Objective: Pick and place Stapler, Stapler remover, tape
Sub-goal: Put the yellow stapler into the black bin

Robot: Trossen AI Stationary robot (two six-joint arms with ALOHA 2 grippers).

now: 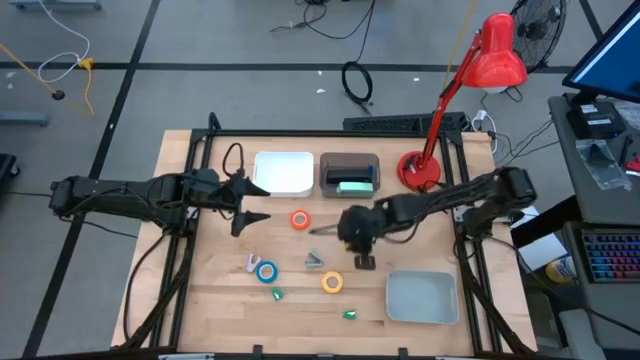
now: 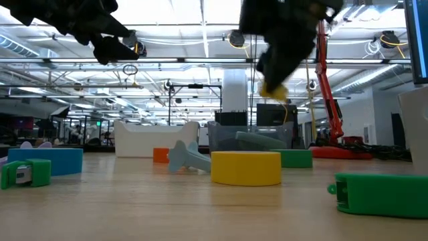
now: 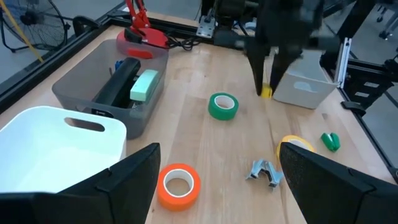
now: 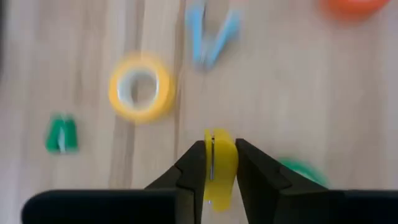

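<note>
**Q:** Where are the task's things, with the lamp edge of the table (image 1: 200,300) as twelve o'clock in the overhead view?

**A:** The right gripper (image 4: 216,147) hangs just past the centre toward three o'clock. It is lifted clear of the wood, and its jaws are pinched narrow on a small yellow piece (image 4: 214,177), which is probably a staple remover, though the view is soft. The orange tape (image 1: 299,219) lies at ten o'clock beside the centre, the yellow tape (image 1: 332,283) at six and the blue tape (image 1: 266,270) at eight. The green tape (image 3: 223,106) sits near the right gripper and is hidden under that arm from above. The stapler (image 3: 118,87) lies in the grey bin (image 1: 349,160) at twelve o'clock, beside a white bin (image 1: 283,158).

**Q:** How will the yellow piece handle?

**A:** It looks light, stiff and smooth, so it could twist or slip. The jaws hold it across its flat sides, near its upper end, which seems a fair grip.

**Q:** And the tape?

**A:** The rolls are light, rigid rings. I would pinch one across its wall, with one finger inside the core.

**Q:** Is there room to move?

**A:** The left gripper (image 1: 258,203) waits at nine o'clock with its jaws wide. A grey tray (image 1: 421,318) sits at four o'clock, with bare wood between it and the held piece. A red lamp (image 1: 470,75) leans over the one o'clock corner and is the thing to keep clear of.
</note>
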